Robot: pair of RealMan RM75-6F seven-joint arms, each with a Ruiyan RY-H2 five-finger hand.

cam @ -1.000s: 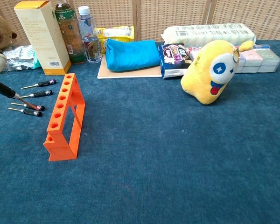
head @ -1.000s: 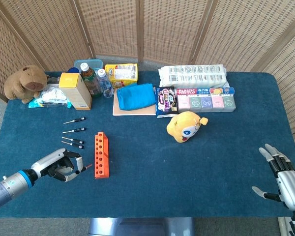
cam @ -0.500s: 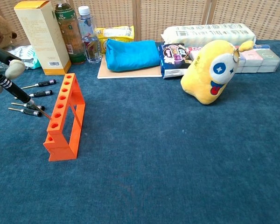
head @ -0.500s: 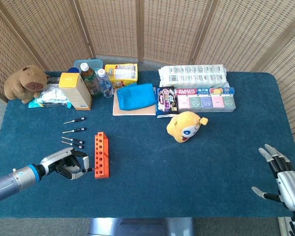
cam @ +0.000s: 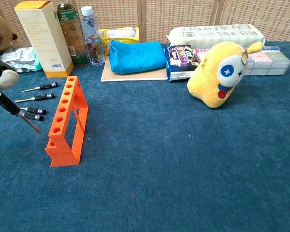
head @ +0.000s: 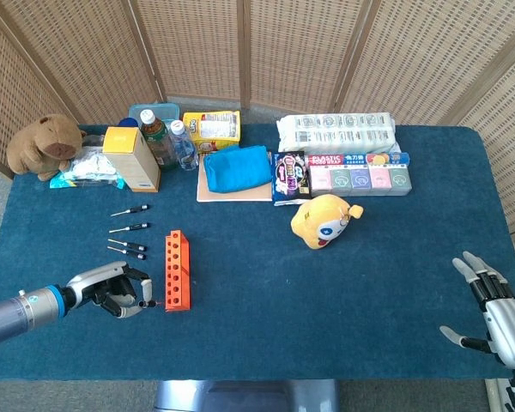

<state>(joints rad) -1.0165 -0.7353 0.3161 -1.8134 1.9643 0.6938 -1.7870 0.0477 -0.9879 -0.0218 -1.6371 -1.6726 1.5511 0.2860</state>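
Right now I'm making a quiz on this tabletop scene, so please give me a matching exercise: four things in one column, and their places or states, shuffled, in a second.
Things:
1. black-handled screwdriver
2. orange plastic holder rack
3. yellow plush toy
4. blue fabric pouch

Places or states:
A. lies on a tan board
B. held by the left hand
C. stands upright, no tool in its holes
D. lies in front of the pastel box row

Pairs: 1-B, 2-C, 3-D, 4-A

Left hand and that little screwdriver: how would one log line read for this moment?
left hand: holds screwdriver, tip beside orange rack, not in a hole | right hand: open, apart | four screwdrivers: on table
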